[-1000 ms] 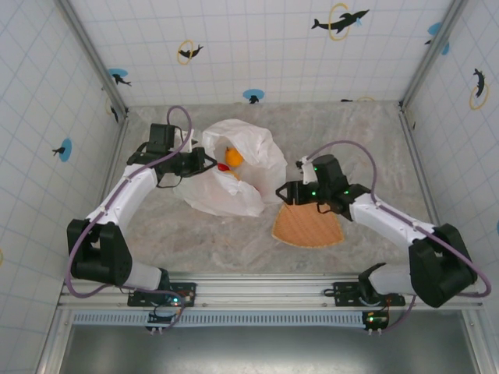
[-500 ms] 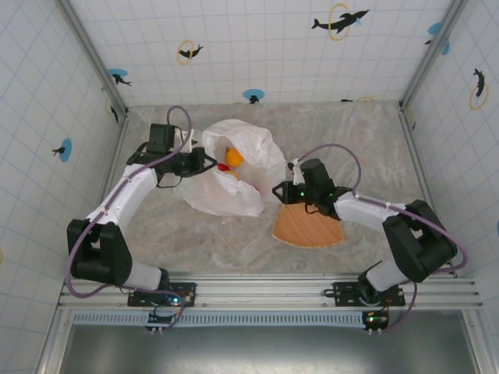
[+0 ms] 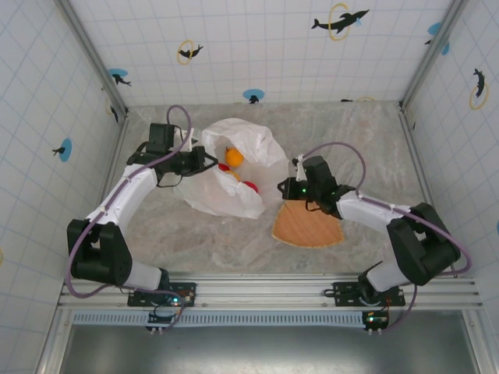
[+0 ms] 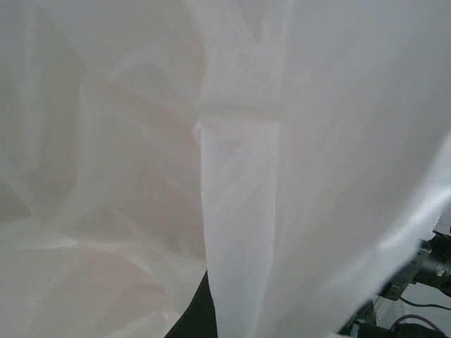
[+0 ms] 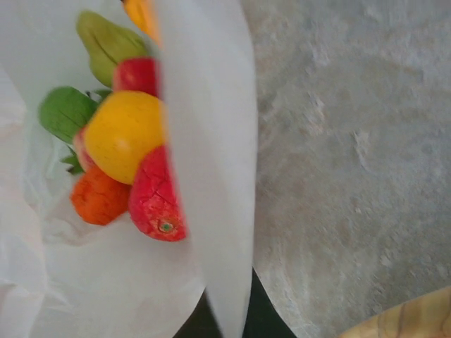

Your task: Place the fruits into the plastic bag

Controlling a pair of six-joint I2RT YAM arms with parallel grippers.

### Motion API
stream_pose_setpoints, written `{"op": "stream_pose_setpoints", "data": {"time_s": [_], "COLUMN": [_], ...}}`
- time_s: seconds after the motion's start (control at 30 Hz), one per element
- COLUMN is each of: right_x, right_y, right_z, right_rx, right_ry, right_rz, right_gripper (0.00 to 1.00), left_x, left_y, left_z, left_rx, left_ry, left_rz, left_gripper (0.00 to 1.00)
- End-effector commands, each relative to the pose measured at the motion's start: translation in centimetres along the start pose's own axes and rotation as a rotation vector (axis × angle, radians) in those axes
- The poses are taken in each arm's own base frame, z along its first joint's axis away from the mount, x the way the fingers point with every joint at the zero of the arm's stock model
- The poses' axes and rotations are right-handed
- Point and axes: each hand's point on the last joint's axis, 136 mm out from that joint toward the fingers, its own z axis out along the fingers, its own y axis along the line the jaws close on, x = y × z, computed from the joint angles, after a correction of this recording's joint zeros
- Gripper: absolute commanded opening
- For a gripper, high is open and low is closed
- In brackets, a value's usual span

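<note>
I'm on the fruits (image 5: 123, 134) first: they sit heaped inside the plastic bag (image 3: 253, 144), mid-table, between the two arms. Through the right wrist camera I count eight: two green, two red, one pinkish, one yellow (image 5: 120, 130), one orange (image 5: 99, 198), and a yellow-orange sliver (image 5: 141, 13) at the top edge. The pear-shaped green one (image 5: 106, 42) lies slanted in that view, narrow end up-left. The lower red one (image 5: 156, 197) stands lengthwise up the frame, its dimpled end pointing down. From overhead, four pieces show through the opening.

The bag's mouth gapes upward, stretched roughly left to right between the arms. Its crinkled body sags toward the near left.

The left gripper (image 3: 209, 162) is pressed together on the bag's left rim; its wrist camera sees white film close up. The right gripper (image 3: 282, 188) is pinched shut on the right rim, with a strip of film running down to its dark fingers (image 5: 211, 325).

One flat orange tray (image 3: 308, 226) lies on the table (image 3: 195, 241), just near-right of the bag.
</note>
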Motion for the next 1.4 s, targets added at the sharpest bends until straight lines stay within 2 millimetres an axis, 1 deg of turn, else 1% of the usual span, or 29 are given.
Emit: {"op": "stream_pose_setpoints", "data": {"time_s": [0.0,0.17,0.3,0.33,0.5,0.6,0.67,0.73,0.83,0.93,1.0,1.1,1.17,1.23,1.37], "right_x": [-4.7,-8.1,-11.2,-11.4,-14.3,-15.6,-16.1,-16.2,-15.6,-14.6,-14.1,-13.8,-14.3,-15.3,-17.3], "right_y": [4.0,6.7,9.1,9.2,11.8,13.0,13.6,13.8,13.7,12.5,11.0,9.8,10.4,11.8,15.0], "right_z": [-2.7,-5.6,-8.2,-8.5,-11.0,-12.2,-12.6,-12.5,-11.3,-9.5,-8.0,-6.5,-6.5,-7.1,-9.4], "right_rx": [-0.087,-0.142,-0.184,-0.176,-0.205,-0.227,-0.242,-0.254,-0.257,-0.222,-0.166,-0.100,-0.099,-0.119,-0.171], "right_ry": [-0.109,-0.201,-0.277,-0.273,-0.343,-0.383,-0.404,-0.410,-0.380,-0.346,-0.320,-0.273,-0.267,-0.289,-0.355], "right_rz": [-0.022,-0.052,-0.089,-0.091,-0.140,-0.159,-0.165,-0.159,-0.152,-0.135,-0.118,-0.111,-0.123,-0.149,-0.199], "right_gripper": [0.00,0.00,0.00,0.00,0.00,0.00,0.00,0.00,0.00,0.00,0.00,0.00,0.00,0.00,0.00], "left_x": [-1.5,-2.9,-4.6,-4.9,-6.9,-7.4,-7.6,-7.7,-7.6,-7.2,-7.0,-7.2,-7.7,-8.5,-9.7], "left_y": [-3.0,-4.7,-6.1,-6.2,-5.7,-5.4,-5.0,-4.3,-2.7,-0.4,0.8,1.7,1.2,0.0,-3.5], "left_z": [-1.5,-2.8,-4.2,-4.5,-5.5,-5.6,-5.5,-5.2,-4.6,-3.8,-3.3,-3.0,-3.1,-3.7,-5.4], "left_rx": [0.101,0.130,0.169,0.173,0.177,0.182,0.174,0.154,0.096,0.017,-0.019,-0.056,-0.046,-0.012,0.104], "left_ry": [-0.061,-0.095,-0.137,-0.146,-0.191,-0.203,-0.209,-0.210,-0.215,-0.206,-0.197,-0.200,-0.206,-0.226,-0.276], "left_rz": [0.026,0.044,0.046,0.045,0.005,-0.015,-0.022,-0.034,-0.043,-0.063,-0.072,-0.076,-0.075,-0.066,-0.053], "left_gripper": [0.00,0.00,0.00,0.00,0.00,0.00,0.00,0.00,0.00,0.00,0.00,0.00,0.00,0.00,0.00]}}
